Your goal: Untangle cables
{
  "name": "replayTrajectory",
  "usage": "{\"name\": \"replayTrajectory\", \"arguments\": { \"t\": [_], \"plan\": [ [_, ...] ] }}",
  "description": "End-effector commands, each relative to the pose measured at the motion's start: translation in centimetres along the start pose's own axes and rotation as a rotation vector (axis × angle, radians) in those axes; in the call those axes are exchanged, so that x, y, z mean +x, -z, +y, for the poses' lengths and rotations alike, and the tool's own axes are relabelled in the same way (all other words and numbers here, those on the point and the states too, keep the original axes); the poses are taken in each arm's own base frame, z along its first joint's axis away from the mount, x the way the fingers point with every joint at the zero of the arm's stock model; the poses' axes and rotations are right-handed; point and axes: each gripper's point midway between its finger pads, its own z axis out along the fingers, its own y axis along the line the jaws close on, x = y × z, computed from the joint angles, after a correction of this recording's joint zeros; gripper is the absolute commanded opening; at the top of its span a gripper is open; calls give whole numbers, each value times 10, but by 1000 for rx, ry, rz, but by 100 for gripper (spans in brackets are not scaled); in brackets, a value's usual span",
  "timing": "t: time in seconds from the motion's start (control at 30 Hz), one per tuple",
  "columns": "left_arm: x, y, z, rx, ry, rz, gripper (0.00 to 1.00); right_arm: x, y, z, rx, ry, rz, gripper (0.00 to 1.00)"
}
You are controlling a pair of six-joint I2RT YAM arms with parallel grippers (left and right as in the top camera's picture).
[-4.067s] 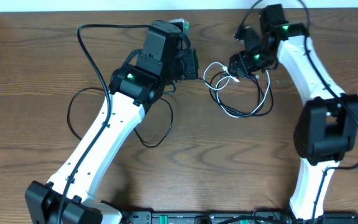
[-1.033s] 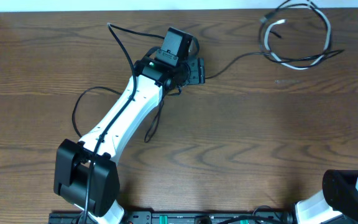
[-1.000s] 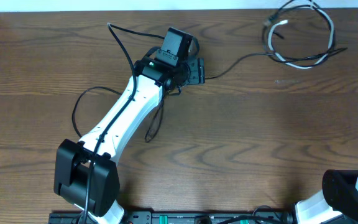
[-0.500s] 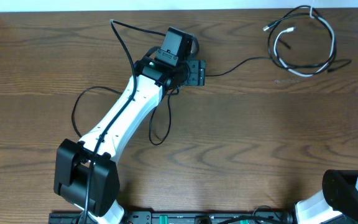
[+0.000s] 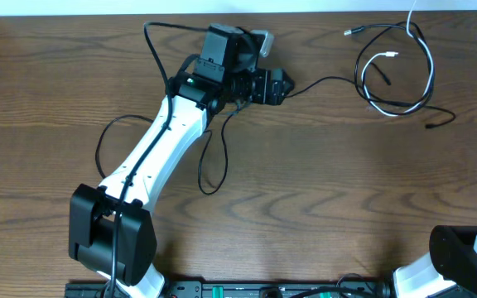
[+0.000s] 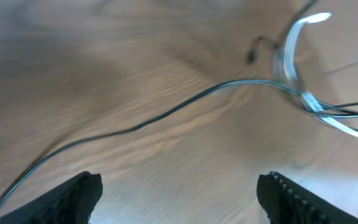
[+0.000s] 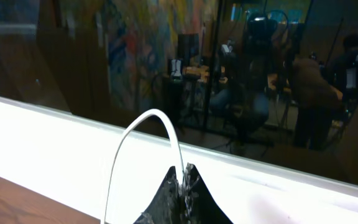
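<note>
**Left pincer.** The left pincer (image 5: 281,85) hangs well above the wooden table (image 5: 305,190) with its jaws wide apart. In the left wrist view, its two dark fingertips (image 6: 73,196) stand at opposite sides of the bottom edge, with only bare wood between them. Nothing is held.

**Black cable.** One black cable (image 6: 135,127) lies on the table just ahead of the left pincer. It starts beside the pincer's left fingertip and runs diagonally away to the far right. The wrist view shows it in front of the fingertips, not between them. Whether it touches the left fingertip cannot be told, as the view is blurred.

**Cable group.** The cables (image 5: 387,108) lie well ahead of the left pincer, at the far end of that black cable. They form loose overlapping loops of black cord and one white cord. Small plug ends point outward from the loops.

**Right pincer.** The right pincer (image 7: 182,180) is outside the overhead view. In its own wrist view the jaws are pressed together on the white cable (image 7: 151,112). This cable rises from the fingertips, arcs over to the pincer's left and drops downward. The pincer is raised above the table edge, facing a window.
</note>
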Motion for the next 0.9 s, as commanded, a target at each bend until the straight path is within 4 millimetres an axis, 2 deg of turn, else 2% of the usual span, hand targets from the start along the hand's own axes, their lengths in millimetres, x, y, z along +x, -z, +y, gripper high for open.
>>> {"name": "replayTrajectory", "arguments": {
  "t": [0.0,0.13,0.33,0.5,0.6,0.7,0.87],
  "plan": [
    [-3,-8,-16,79,42,-5,86,-1,-1,3,-15,-16,-3,1],
    [-13,-21,-21,108,68,-45,86,0,-2,9,-32,-18,-1,1],
    [-22,-58,-26,173,130,-102,86,5,-4,19,-63,-26,19,1],
    [-29,-85,-43,241,113,-166,86,9,-5,27,-79,-33,36,1],
    [-34,-98,-44,207,147,-225,87,11,-5,28,-81,-36,43,1],
    [-37,-107,-44,150,151,-282,89,13,-5,28,-85,-39,51,1],
    [-38,-117,-60,161,122,-330,90,15,-4,31,-99,-43,61,1]
  ]
}}
